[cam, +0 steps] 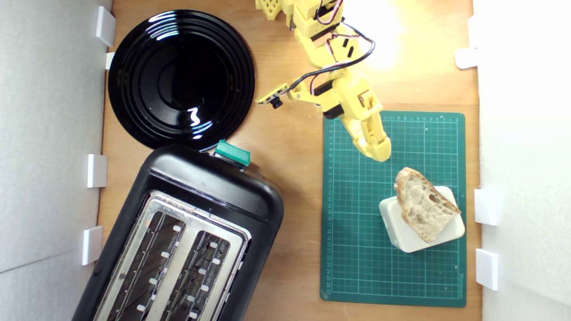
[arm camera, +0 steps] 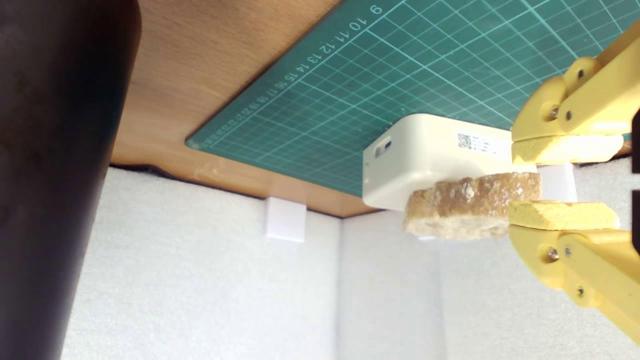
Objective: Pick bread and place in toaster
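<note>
Bread (cam: 424, 206) is sitting flat on the cream block (cam: 403, 236), right side of the green mat (cam: 357, 249) in the exterior view. My gripper (arm camera: 560, 185) is open partway and lined up on the crust edge, not squeezing. Looks light, airy and crumbly, so I'd pinch gently across the crust. Toaster (cam: 214, 187) is well off to the left.

The wooden bench (cam: 294, 187) carries a black plate (cam: 180, 78) at eleven o'clock, the toaster (cam: 187, 240) at seven, and a green cutting mat (cam: 357, 249) at four.
</note>
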